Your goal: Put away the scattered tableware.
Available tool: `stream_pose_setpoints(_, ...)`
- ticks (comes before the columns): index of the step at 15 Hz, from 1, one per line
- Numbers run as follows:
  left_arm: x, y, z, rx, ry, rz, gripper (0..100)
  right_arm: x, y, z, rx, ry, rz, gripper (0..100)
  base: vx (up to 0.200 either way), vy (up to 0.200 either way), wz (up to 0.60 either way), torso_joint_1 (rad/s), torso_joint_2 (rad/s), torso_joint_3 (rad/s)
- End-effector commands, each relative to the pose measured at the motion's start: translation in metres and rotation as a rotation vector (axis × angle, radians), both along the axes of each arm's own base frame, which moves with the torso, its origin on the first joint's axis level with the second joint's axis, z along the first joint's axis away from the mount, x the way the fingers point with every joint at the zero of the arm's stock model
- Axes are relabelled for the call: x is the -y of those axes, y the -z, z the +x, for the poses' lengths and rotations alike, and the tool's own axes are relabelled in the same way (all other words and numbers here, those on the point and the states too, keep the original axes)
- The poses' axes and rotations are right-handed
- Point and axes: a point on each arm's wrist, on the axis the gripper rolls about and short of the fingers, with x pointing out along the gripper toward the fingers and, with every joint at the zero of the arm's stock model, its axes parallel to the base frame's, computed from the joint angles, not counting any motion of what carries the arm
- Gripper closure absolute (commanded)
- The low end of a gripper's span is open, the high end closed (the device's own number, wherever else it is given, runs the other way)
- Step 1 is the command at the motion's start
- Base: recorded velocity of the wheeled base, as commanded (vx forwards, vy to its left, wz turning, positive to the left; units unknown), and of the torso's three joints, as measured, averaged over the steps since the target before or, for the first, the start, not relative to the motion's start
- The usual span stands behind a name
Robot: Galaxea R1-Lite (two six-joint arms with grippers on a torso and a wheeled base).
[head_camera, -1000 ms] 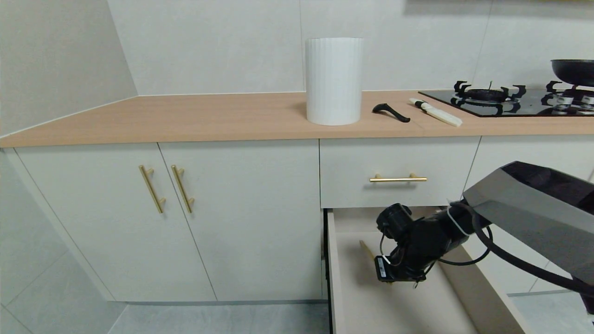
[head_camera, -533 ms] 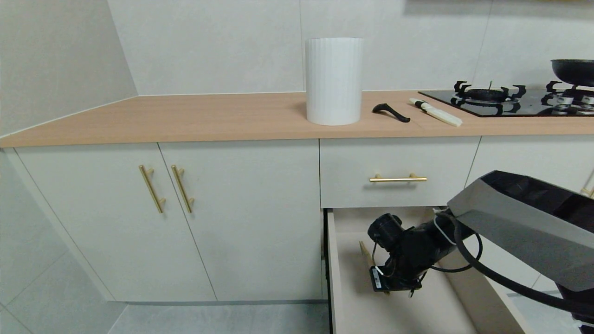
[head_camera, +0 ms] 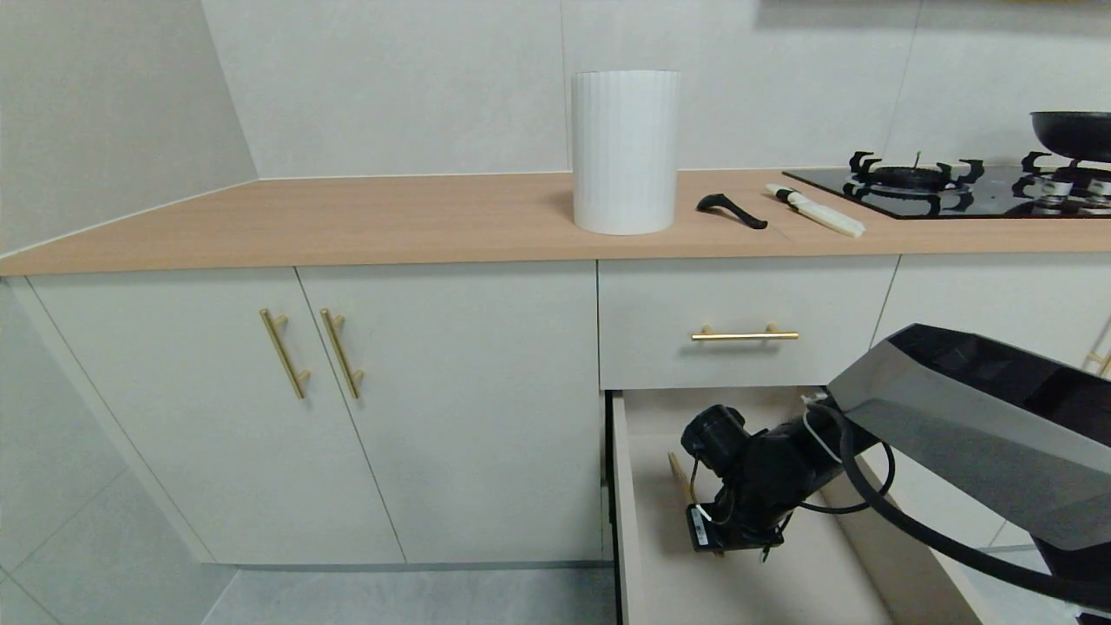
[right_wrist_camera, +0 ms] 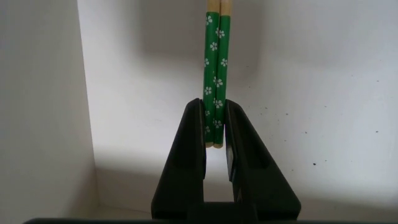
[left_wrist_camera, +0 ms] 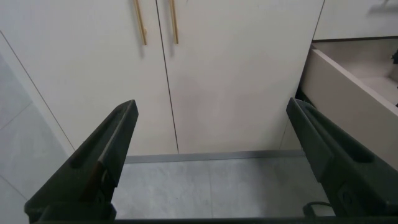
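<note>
the right gripper (right_wrist_camera: pixel 216 127) was pinching a pair of green flowered chopsticks (right_wrist_camera: pixel 214 62) low inside the open drawer (head_camera: pixel 627 486), near its left wall. the left gripper (left_wrist_camera: pixel 211 112) hung with fingers spread, facing the cabinet doors (left_wrist_camera: pixel 236 74).

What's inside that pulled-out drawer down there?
Inside the drawer, the right gripper is shut on green flowered chopsticks. The arm covers part of the drawer floor, so anything beneath is hidden.
</note>
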Motion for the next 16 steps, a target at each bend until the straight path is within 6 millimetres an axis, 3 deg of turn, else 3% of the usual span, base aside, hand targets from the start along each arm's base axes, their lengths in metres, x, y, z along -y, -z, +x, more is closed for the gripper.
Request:
stream_pose_setpoints(1, 0.000, 0.000, 0.000, -0.001, 0.000, 0.000, 0, 0.000, -0.001, 0.000, 0.001, 0.000, 0.001, 100, 0.000, 0.000, 0.00, 0.000, 0.00, 0.000)
stream_pose_setpoints(2, 0.000, 0.000, 0.000, -0.001, 0.000, 0.000, 0, 0.000, -0.001, 0.000, 0.001, 0.000, 0.001, 100, 0.000, 0.000, 0.00, 0.000, 0.00, 0.000)
stream_pose_setpoints(3, 0.000, 0.000, 0.000, -0.001, 0.000, 0.000, 0, 0.000, -0.001, 0.000, 0.001, 0.000, 0.001, 0, 0.000, 0.000, 0.00, 0.000, 0.00, 0.000)
stream_pose_setpoints(10, 0.000, 0.000, 0.000, 0.000, 0.000, 0.000, 0, 0.001, -0.008, -0.002, 0.005, 0.000, 0.007, 0, 0.000, 0.000, 0.00, 0.000, 0.00, 0.000)
stream_pose_setpoints(13, 0.000, 0.000, 0.000, -0.001, 0.000, 0.000, 0, 0.016, -0.054, -0.005, 0.077, 0.062, 0.070, 0, 0.000, 0.000, 0.00, 0.000, 0.00, 0.000)
stream_pose_setpoints(16, 0.000, 0.000, 0.000, 0.000, 0.000, 0.000, 0, 0.057, -0.127, -0.006, 0.218, 0.166, 0.160, 0, 0.000, 0.000, 0.00, 0.000, 0.00, 0.000)
